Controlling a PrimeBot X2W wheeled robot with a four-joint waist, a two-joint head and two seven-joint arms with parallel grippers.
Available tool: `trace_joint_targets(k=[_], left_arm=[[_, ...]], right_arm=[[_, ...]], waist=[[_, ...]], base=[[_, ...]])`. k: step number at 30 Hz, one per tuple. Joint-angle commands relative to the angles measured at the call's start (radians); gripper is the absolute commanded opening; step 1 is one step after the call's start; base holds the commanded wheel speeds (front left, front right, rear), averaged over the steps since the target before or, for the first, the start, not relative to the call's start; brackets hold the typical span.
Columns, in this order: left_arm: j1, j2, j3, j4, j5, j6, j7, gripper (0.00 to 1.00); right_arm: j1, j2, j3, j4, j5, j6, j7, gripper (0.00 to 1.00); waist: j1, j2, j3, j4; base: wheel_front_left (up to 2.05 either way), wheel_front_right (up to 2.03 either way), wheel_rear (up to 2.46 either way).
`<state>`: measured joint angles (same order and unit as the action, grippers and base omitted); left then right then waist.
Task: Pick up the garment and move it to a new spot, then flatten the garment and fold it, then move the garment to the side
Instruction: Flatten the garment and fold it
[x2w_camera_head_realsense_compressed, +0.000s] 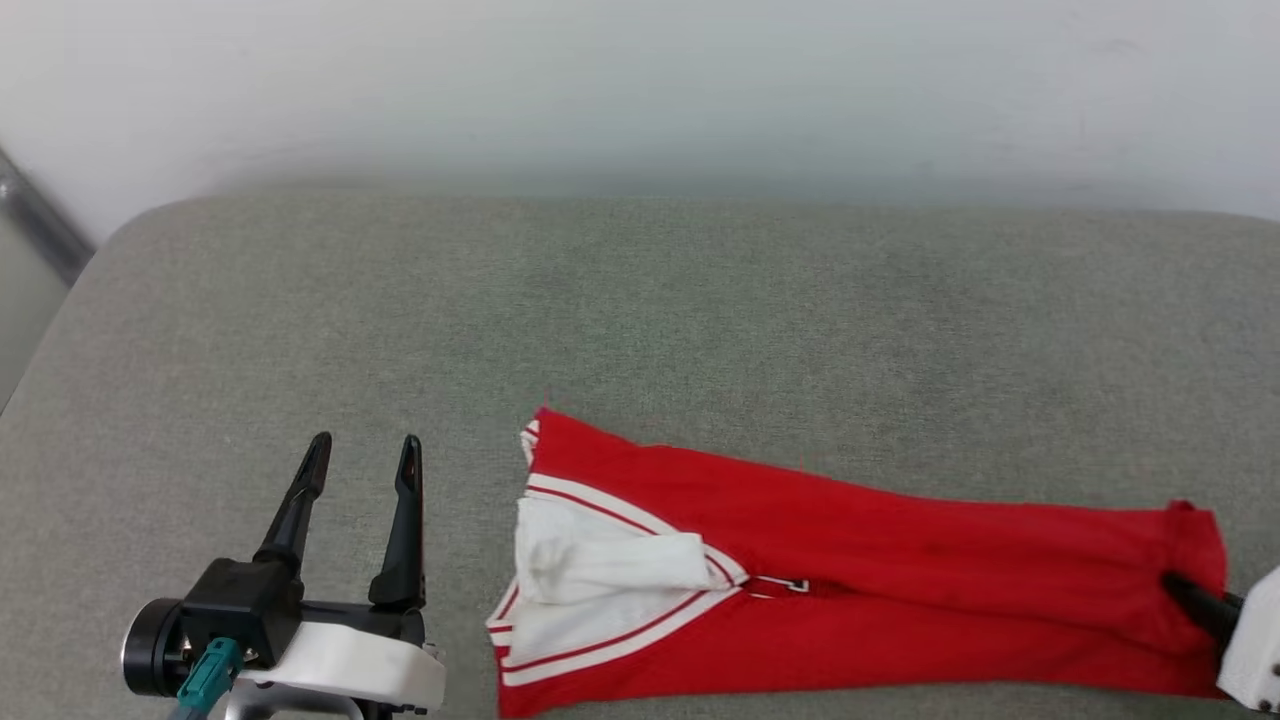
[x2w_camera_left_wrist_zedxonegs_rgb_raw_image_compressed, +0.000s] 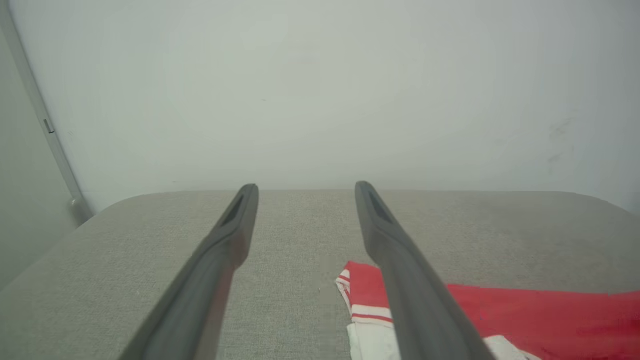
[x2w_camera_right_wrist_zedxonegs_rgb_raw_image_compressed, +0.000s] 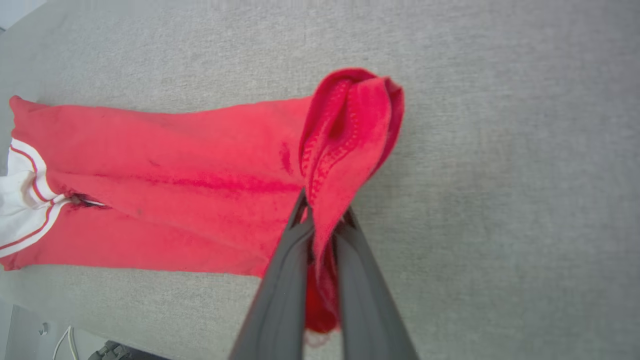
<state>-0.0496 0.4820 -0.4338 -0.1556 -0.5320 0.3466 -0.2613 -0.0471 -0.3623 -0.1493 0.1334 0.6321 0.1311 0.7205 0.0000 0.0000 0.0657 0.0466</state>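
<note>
Lying folded | garment (x2w_camera_head_realsense_compressed: 900, 540) red, white sleeve | right tool (x2w_camera_right_wrist_zedxonegs_rgb_raw_image_compressed: 324, 212) gripping hem

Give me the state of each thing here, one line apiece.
Red jersey T-shirt with white short sleeves: folded into a long strip on the grey fabric cushion, hem end bunched up.
Left pincer: open, empty, beside the shirt's sleeve end, apart from it.
Right pincer: shut on the shirt's hem end.
</note>
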Motion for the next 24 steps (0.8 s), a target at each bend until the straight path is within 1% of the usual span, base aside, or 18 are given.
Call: trace_joint_targets(k=[1,3,6,9,13,17,19,21,24], left_arm=[[0.008,0.003,0.001,0.001,-0.002,0.002,-0.002,1.00],[0.007,0.003,-0.001,0.005,-0.004,0.000,-0.001,1.00],[0.008,0.006,-0.001,0.006,-0.001,0.006,0.000,1.00],[0.004,0.006,-0.004,0.005,0.001,0.005,0.001,1.00],[-0.007,0.003,-0.009,0.005,0.001,0.001,0.005,1.00],[-0.023,-0.004,-0.017,0.007,0.003,-0.002,0.006,1.00],[-0.032,-0.008,-0.023,0.010,0.005,-0.009,0.006,1.00],[-0.044,-0.013,-0.028,0.012,0.006,-0.012,0.006,1.00],[-0.057,-0.025,-0.038,0.019,0.004,-0.025,0.005,1.00]], right_arm=[[0.018,-0.007,-0.042,-0.010,-0.012,-0.001,0.005,0.00],[0.031,0.004,-0.094,-0.021,-0.020,-0.001,0.016,0.00],[0.035,0.049,-0.162,-0.044,-0.004,-0.001,0.042,0.00],[0.013,0.131,-0.206,-0.063,0.090,-0.001,0.113,0.00],[-0.011,0.235,-0.220,-0.094,0.240,-0.001,0.227,0.00],[-0.044,0.292,-0.197,-0.082,0.371,-0.001,0.325,0.00],[-0.063,0.304,-0.175,-0.065,0.436,-0.001,0.356,0.00],[-0.078,0.312,-0.140,-0.043,0.483,-0.001,0.368,0.00],[-0.106,0.314,-0.068,-0.002,0.553,-0.001,0.352,0.00]], waist=[[0.0000,0.0000,-0.001,-0.004],[0.0000,0.0000,-0.002,-0.005],[0.0000,0.0000,-0.002,-0.007],[0.0000,0.0000,-0.002,-0.005],[0.0000,0.0000,0.000,0.009],[0.0000,0.0000,0.008,0.034],[0.0000,0.0000,0.014,0.053],[0.0000,0.0000,0.021,0.072],[0.0000,0.0000,0.029,0.103]], base=[[0.00,0.00,0.00],[0.00,0.00,0.00],[0.00,0.00,0.00],[0.00,0.00,0.00],[0.00,0.00,0.00],[0.00,0.00,0.00],[0.00,0.00,0.00],[0.00,0.00,0.00],[0.00,0.00,0.00]])
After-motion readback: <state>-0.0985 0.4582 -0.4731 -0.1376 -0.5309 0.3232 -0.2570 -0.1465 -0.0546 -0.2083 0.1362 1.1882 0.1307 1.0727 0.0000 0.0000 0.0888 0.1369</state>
